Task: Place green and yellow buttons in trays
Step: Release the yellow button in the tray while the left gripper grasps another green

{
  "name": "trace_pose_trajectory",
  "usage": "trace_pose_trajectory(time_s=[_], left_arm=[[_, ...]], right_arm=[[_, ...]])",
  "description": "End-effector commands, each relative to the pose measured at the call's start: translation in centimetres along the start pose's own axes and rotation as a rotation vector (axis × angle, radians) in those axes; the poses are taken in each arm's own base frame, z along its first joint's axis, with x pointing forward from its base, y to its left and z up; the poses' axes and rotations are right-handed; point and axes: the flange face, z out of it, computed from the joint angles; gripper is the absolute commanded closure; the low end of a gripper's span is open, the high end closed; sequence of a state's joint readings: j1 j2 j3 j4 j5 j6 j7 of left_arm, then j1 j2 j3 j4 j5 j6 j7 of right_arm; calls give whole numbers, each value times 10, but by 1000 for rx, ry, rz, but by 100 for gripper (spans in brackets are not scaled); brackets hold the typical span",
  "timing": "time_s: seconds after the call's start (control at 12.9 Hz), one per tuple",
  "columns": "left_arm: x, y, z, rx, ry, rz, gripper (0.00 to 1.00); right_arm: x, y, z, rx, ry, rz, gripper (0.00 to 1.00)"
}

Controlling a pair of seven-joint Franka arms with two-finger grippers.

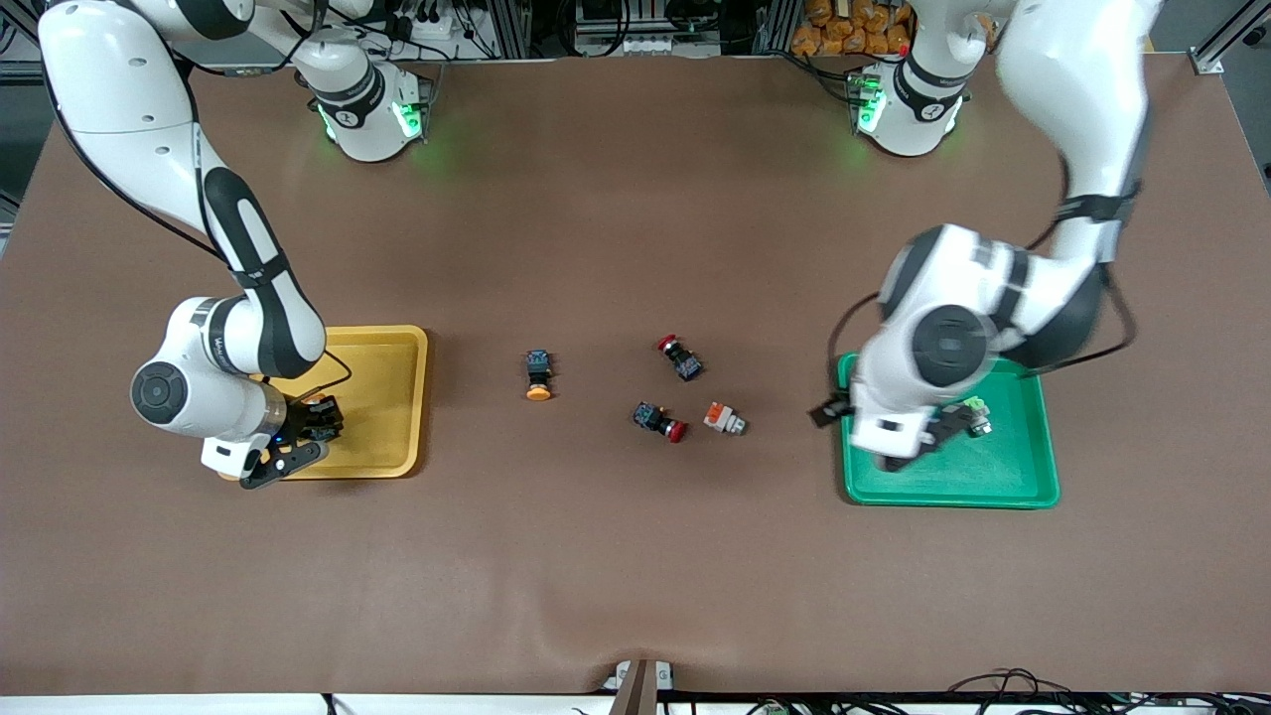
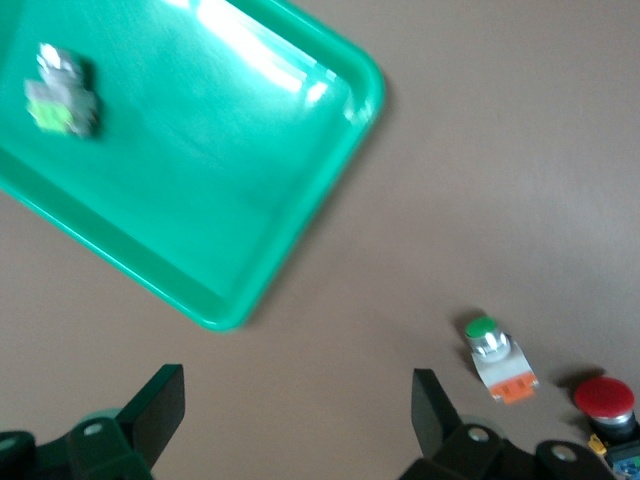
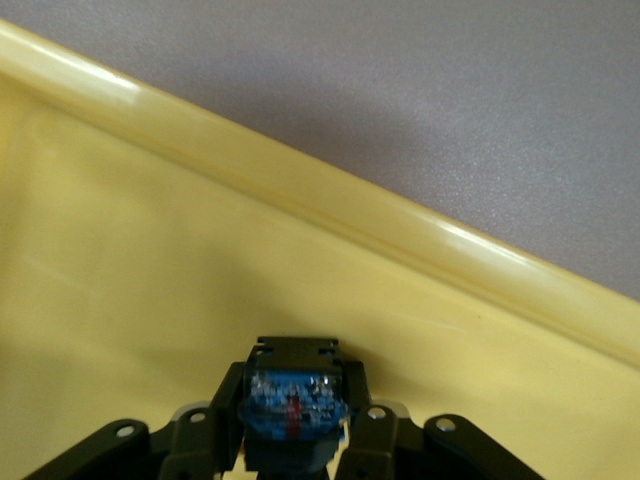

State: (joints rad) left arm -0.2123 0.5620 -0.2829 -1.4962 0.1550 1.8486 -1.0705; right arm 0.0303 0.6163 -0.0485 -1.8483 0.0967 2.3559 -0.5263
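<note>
Low over the yellow tray (image 1: 397, 397), near the edge closest to the front camera: right claw (image 1: 298, 442), fingers (image 3: 205, 430) pinched narrow on a black-bodied button (image 3: 295, 405), blue-lit end showing in the right wrist view. Cap not visible.

Over the green tray (image 1: 993, 477), at its corner toward the middle of the surface (image 1: 635, 576): left claw (image 1: 918, 442), fingers (image 2: 160, 400) spread wide, gripping nothing. Just beside this claw, lying in the green tray: white-bodied button with light-green base (image 1: 978, 415).

Between the two claws, out on the bare surface:
- yellow-capped black button (image 1: 538, 375), closer to the right claw's tray;
- two red-capped black buttons (image 1: 680, 357) (image 1: 660, 420), near each other;
- white and orange-bodied button (image 1: 725, 418), green round cap seen in the left wrist view, closest of these to the left claw.
</note>
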Motion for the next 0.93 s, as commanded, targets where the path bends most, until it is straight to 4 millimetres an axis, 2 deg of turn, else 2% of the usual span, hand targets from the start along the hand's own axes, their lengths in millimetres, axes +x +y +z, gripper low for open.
trace_pose_trajectory(time_s=[0.0,0.16,0.31,0.54,0.62,0.85], left_arm=[[-21,32,28,-2,-6,-69,0],[-24,42,48,-9,-19,-132,0],[-37,61,68,-41,-15,-235,0],[-35,76,89,-119,-9,-391,0],[-40,82,96,-130,-10,-417,0],[-43,92,119,-156,-14,-501,0]], right_arm=[[1,1,2,-8,4,-23,0],[1,1,-1,-6,1,-33,0],[-1,-2,-7,8,-19,-35,0],[-5,-11,-52,45,-59,-26,0],[-3,-14,-68,45,-54,-20,0],[15,-51,-112,42,-71,50,0]])
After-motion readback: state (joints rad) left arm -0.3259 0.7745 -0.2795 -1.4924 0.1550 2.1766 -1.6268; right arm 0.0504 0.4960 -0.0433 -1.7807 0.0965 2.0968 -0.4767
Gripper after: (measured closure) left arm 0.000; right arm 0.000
